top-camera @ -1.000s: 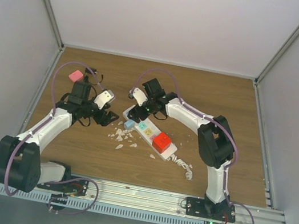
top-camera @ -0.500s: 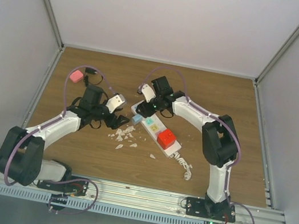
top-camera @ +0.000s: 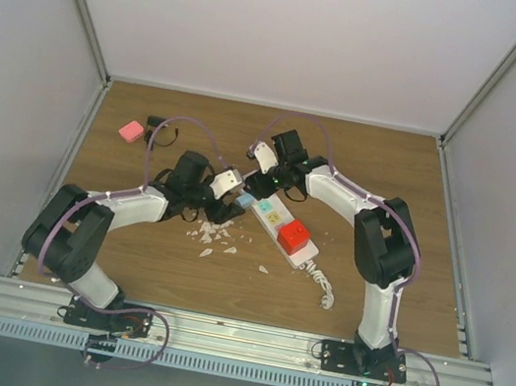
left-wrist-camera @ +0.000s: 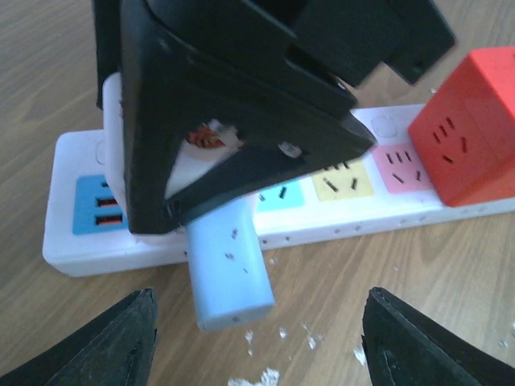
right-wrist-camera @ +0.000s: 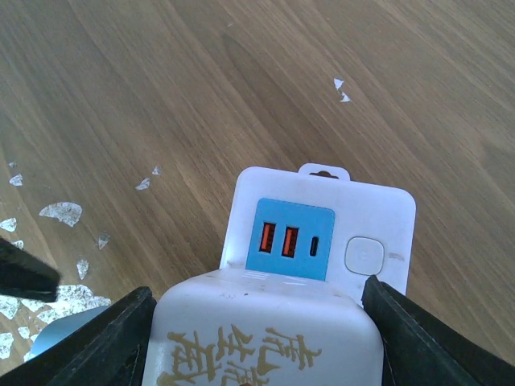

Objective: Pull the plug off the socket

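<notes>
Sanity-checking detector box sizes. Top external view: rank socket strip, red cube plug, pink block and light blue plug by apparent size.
1. socket strip, clearly largest
2. red cube plug
3. pink block, slightly smaller, though it lies farther back
4. light blue plug, smallest as seen, but mostly hidden, so unsure

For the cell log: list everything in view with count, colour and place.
long white plastic power strip: one, white with pastel squares, table centre
red cube plug: one, red, toward the strip's near end
light-blue plug: one, light blue, near the strip's far end
white block with gold characters: one, white, beside the light-blue plug
coiled white cord: one, white, off the strip's near end
white flakes: many, white, left of the strip
small pink block: one, pink, far left
left gripper: one, black, open around the light-blue plug
right gripper: one, black, shut on the white block
</notes>
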